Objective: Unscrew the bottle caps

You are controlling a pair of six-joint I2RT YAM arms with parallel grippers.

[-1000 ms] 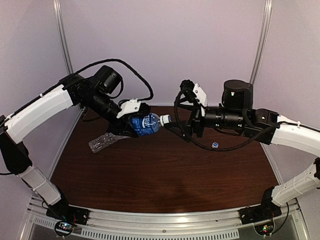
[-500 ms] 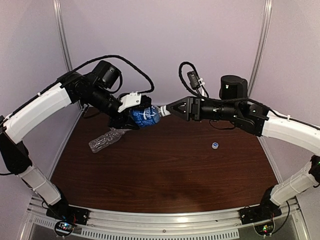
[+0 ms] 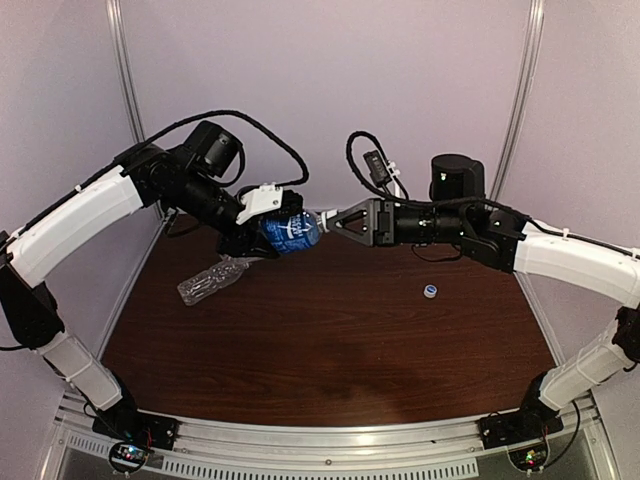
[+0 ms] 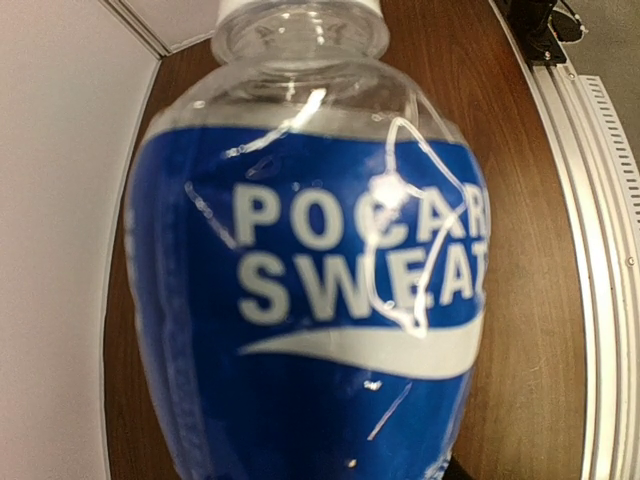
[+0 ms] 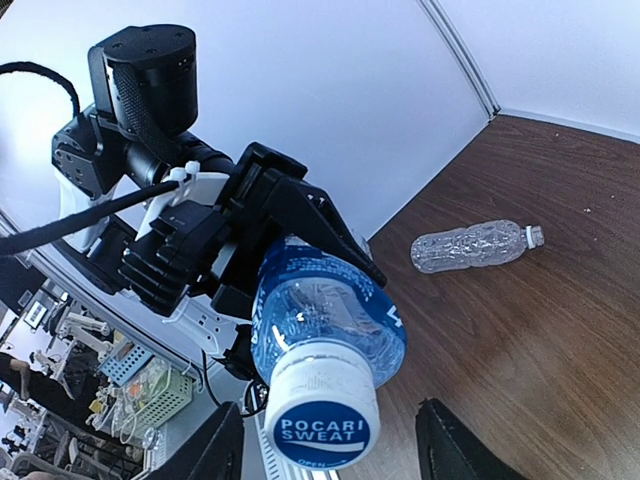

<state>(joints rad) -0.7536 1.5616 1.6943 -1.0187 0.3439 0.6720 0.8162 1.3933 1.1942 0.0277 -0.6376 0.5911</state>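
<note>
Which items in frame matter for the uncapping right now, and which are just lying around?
In hand:
- Pocari Sweat bottle, gripped by the left gripper
- its white cap, between the fingers of the open right gripper

Lying about:
- unlabelled clear bottle, on its side on the table
- loose cap, also on the table

Your top view looks from above-behind the arm bases (image 3: pixel 130 432) toward 12 o'clock. Both wrist views sit close on the labelled bottle (image 4: pixel 310 300), shared by all three.
</note>
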